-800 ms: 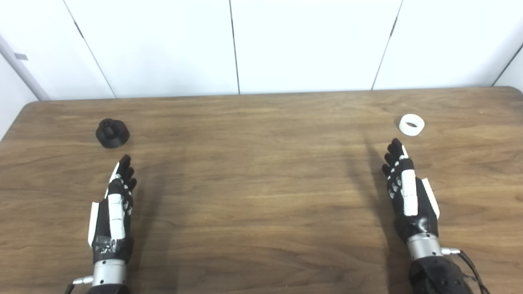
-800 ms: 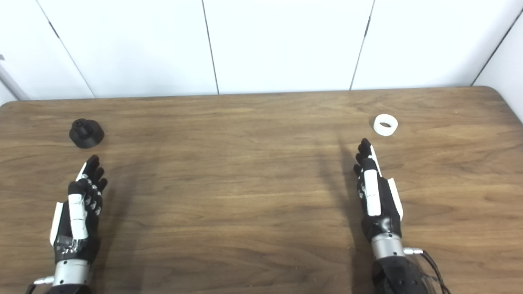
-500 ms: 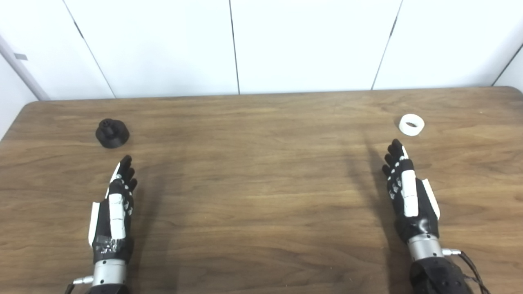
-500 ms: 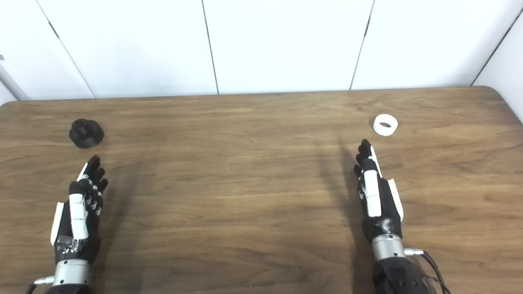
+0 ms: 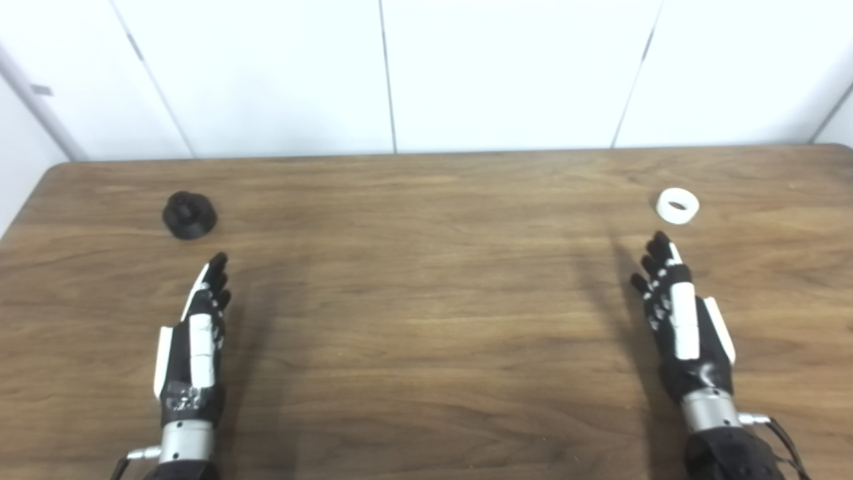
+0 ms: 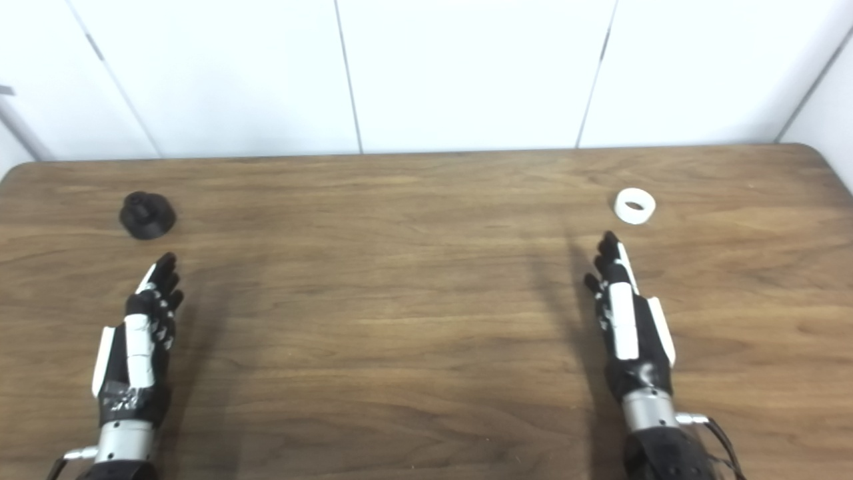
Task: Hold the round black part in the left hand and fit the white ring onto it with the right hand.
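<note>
Both hands hover empty with fingers extended over the desk (image 5: 426, 300), the left hand (image 5: 196, 327) near the black part (image 5: 189, 215), the right hand (image 5: 680, 313) near the ring (image 5: 677, 205).

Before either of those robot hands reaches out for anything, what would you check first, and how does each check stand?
1. Round black plastic part sits free on the wooden table: ok.
2. Small white plastic ring lies flat, hole up, nothing on it: ok.
3. Left hand holds nothing, fingers extended: ok.
4. Right hand holds nothing, fingers extended: ok.
5. Bare table between each hand and its piece: ok.
6. Ring's hole matches the black part's raised centre: cannot tell.
</note>
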Robot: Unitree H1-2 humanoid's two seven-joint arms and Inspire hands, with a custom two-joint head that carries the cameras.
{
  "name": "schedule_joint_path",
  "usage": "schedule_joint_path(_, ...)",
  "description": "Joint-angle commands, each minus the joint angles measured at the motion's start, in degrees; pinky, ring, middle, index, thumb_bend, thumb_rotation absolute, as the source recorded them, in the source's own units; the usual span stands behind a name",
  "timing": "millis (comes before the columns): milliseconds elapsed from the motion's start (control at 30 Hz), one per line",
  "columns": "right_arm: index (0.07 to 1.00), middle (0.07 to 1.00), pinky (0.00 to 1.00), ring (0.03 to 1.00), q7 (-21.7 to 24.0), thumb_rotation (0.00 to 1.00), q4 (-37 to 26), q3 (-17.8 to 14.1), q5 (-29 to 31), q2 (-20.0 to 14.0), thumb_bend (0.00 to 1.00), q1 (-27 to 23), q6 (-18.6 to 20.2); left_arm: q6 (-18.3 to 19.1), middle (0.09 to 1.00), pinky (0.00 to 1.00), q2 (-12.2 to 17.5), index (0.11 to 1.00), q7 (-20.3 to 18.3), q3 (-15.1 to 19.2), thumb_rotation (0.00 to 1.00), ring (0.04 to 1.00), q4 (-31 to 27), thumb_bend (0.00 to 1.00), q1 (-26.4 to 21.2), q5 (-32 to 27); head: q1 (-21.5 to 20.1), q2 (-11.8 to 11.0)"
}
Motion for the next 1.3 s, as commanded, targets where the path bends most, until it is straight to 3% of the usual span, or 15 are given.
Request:
schedule_joint_path(0, 0.995, 1.0, 1.0, 1.0, 0.9, 1.0, -0.43, -0.52, 0.46, -1.06, 0.58, -0.42, -2.72, -2.48, 0.977, 1.0, -2.37, 0.937, 0.64, -1.25, 0.94, 1.0, 1.41, 0.62, 0.87, 0.57, 1.28, -0.42)
schedule_joint_path(333, 1.0, 1.0, 1.0, 1.0, 2.99, 1.0, 1.55, -0.68, 1.47, -2.67, 0.54, -0.27, -4.77, -3.62, 0.988, 1.0, -3.78, 0.945, 0.9, -3.18, 0.96, 1.0, 2.55, 0.59, 1.21, 2.58, 8.34, -3.27)
schedule_joint_path(467, 1.0, 1.0, 1.0, 1.0, 2.9, 1.0, 0.53, -0.83, 1.74, -2.63, 0.56, -0.2, -2.43, -4.1, 0.991, 1.0, -4.35, 0.946, 1.31, -3.82, 0.96, 1.0, 3.61, 0.59, 0.93, 3.59, 11.34, -5.07)
schedule_joint_path(600, 1.0, 1.0, 1.0, 1.0, 3.66, 1.0, 0.98, -1.07, 2.59, -3.12, 0.57, -0.27, -2.89, -5.64, 0.992, 1.0, -4.98, 0.95, 1.62, -4.3, 0.96, 1.0, 5.19, 0.58, 0.57, 4.88, 13.58, -6.79)
schedule_joint_path(1267, 0.929, 0.934, 0.91, 0.933, 3.81, 0.95, 4.26, -1.6, 2.94, -2.18, 0.67, -1.75, -5.63, -6.73, 0.996, 1.0, -6.32, 0.94, 3.41, -4.36, 0.92, 1.0, 7.23, 0.57, -0.2, 7.11, 13.2, -8.93)
